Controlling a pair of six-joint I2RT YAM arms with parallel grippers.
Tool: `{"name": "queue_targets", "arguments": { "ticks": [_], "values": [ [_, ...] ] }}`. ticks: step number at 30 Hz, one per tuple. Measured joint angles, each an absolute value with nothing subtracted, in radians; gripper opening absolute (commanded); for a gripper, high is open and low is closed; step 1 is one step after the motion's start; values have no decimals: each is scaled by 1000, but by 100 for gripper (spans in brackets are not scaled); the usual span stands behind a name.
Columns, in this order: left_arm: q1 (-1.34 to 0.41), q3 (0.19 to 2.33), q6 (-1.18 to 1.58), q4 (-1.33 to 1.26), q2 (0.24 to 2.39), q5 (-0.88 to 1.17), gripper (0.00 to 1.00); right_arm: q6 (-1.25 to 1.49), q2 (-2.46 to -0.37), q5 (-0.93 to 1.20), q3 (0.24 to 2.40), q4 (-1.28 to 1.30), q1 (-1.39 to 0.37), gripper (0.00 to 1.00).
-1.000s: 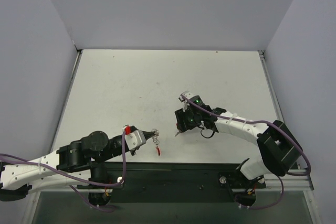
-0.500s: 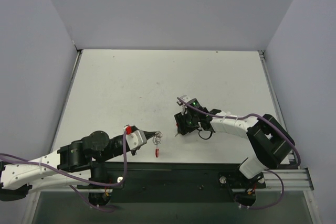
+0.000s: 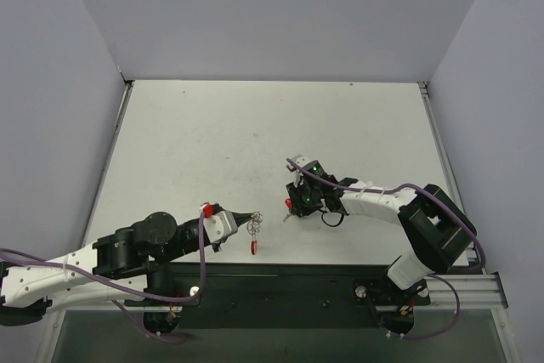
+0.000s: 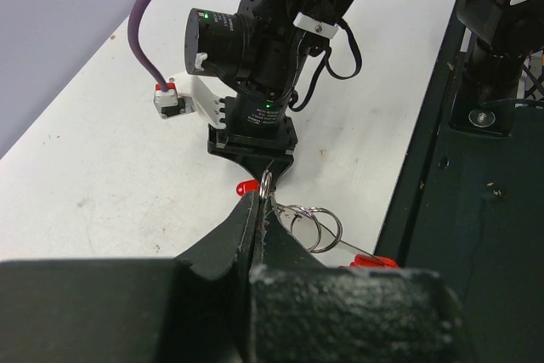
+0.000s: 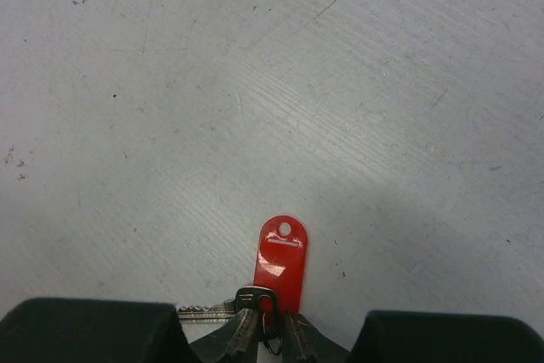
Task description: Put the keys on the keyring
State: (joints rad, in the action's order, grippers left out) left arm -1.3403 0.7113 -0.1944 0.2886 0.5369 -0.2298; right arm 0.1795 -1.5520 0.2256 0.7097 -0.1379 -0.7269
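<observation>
**A:** Two hands, top view: left hand (image 3: pixel 247 220) clamped on keyring (image 3: pixel 254 246), right hand (image 3: pixel 292 208) part open around keys (image 3: pixel 289 204), both mid near edge of counter (image 3: pixel 255 125).

**B:** Left wrist: keyring's wire looks thin, springy, probably slippery; best pinched on one loop.

**A:** Right wrist: keys likely light, stiff; pinch at the ring end.

The keys (image 5: pixel 282 263), a small red tag beside a silver blade, lie on the table at my right fingertips (image 5: pixel 241 334). The keyring (image 3: pixel 254 246), silver loops with a red clip dangling, hangs from my left fingers (image 4: pixel 229 244).
</observation>
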Motion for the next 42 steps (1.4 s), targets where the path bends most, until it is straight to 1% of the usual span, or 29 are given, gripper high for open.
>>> {"name": "queue_targets", "arguments": {
  "ticks": [1, 3, 6, 9, 10, 13, 23, 25, 29, 34, 42],
  "values": [
    [-1340, 711, -194, 289, 537, -230, 0, 180, -1552, 226, 709, -139, -727, 13],
    [-1340, 711, -194, 289, 537, -230, 0, 183, -1552, 226, 707, -140, -727, 8],
    [-1340, 711, -194, 289, 537, -230, 0, 189, -1552, 225, 707, -142, -726, 8],
    [-1340, 711, -194, 289, 538, -230, 0, 194, -1552, 226, 707, -142, -725, 16],
    [-1340, 711, -194, 289, 538, -230, 0, 196, -1552, 226, 707, -142, -725, 23],
    [-1340, 711, -194, 289, 538, -230, 0, 200, -1550, 226, 707, -140, -720, 29],
    [-1340, 711, -194, 289, 538, -230, 0, 203, -1530, 226, 689, -138, -719, 29],
    [-1340, 711, -194, 289, 538, -229, 0, 205, -1529, 226, 687, -139, -719, 28],
    [-1340, 711, -194, 289, 538, -230, 0, 206, -1529, 224, 683, -144, -719, 22],
    [-1340, 711, -194, 289, 538, -229, 0, 210, -1530, 224, 675, -162, -719, 0],
    [-1340, 711, -191, 289, 538, -230, 0, 215, -1511, 227, 665, -162, -719, 0]
  ]
}}
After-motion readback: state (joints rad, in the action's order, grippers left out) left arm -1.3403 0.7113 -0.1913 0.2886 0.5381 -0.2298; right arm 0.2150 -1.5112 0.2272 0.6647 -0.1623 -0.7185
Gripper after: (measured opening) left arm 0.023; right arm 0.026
